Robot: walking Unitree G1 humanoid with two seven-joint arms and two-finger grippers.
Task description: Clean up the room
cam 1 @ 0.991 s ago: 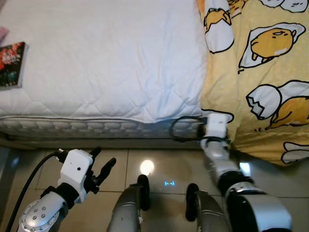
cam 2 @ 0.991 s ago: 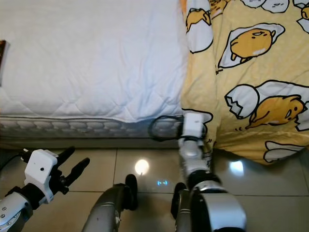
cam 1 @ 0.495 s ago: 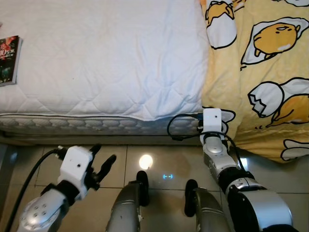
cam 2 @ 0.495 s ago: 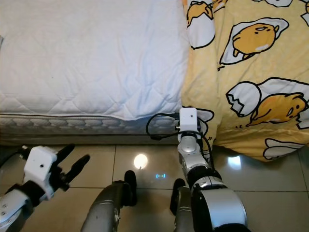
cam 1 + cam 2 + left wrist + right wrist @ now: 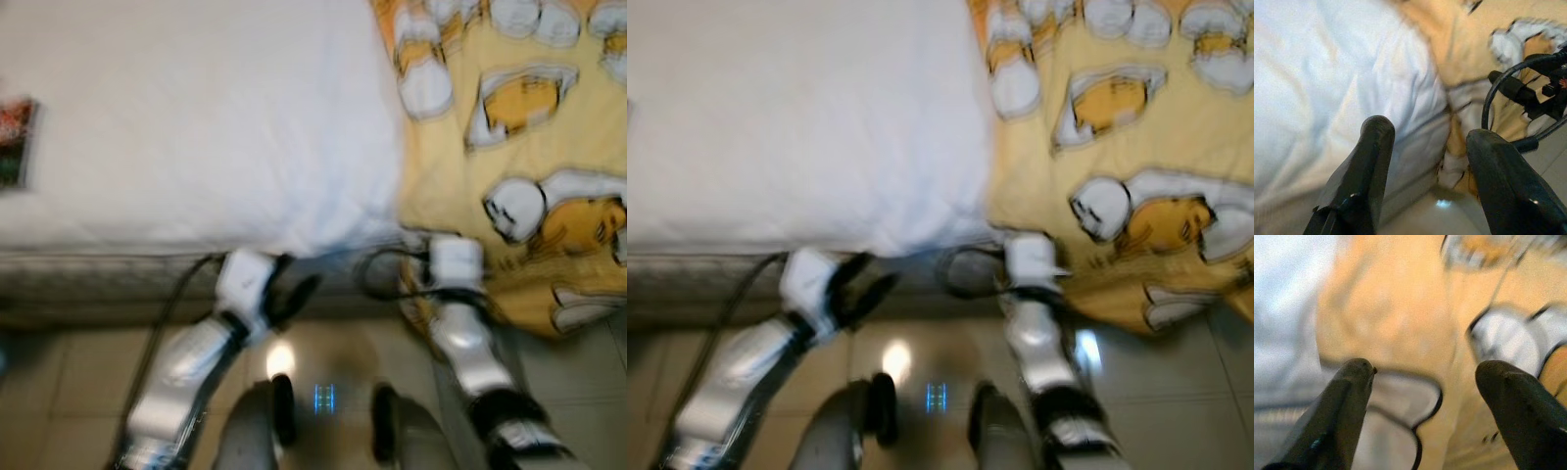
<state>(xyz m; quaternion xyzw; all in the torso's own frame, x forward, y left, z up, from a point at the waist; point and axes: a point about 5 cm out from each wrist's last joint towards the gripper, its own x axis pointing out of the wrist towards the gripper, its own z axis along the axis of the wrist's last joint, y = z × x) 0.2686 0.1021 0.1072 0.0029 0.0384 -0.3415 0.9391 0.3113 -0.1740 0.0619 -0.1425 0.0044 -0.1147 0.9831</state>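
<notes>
- My left gripper (image 5: 1425, 171) has its two black fingers (image 5: 1369, 161) spread wide with nothing between them; it is raised at the side of the bed, just below the edge of the white mattress cover (image 5: 196, 127).
- Along those fingers I see the white cover on one side and the hanging yellow blanket (image 5: 1469, 54) on the other; my other arm's black cable (image 5: 1508, 85) loops in near the blanket.
- My right gripper (image 5: 1422, 396) is also released, fingers (image 5: 1347, 401) far apart and empty, pointing straight at the yellow blanket where it drapes down over the side of the bed.
- From my head, the right wrist block (image 5: 456, 262) sits against the lower edge of the blanket, close to where yellow meets white, with a cable loop (image 5: 382, 274) beside it.
- The blanket (image 5: 509, 147), yellow with egg-and-yolk cartoon figures, covers the right part of the bed and hangs toward the floor.
- A book (image 5: 15, 142) with a dark red cover lies flat on the white cover at the far left, well apart from both grippers.
- Below are beige floor tiles (image 5: 69, 392) with a bright light reflection (image 5: 279, 360), and my two legs (image 5: 323, 431).
- The head views are blurred.
</notes>
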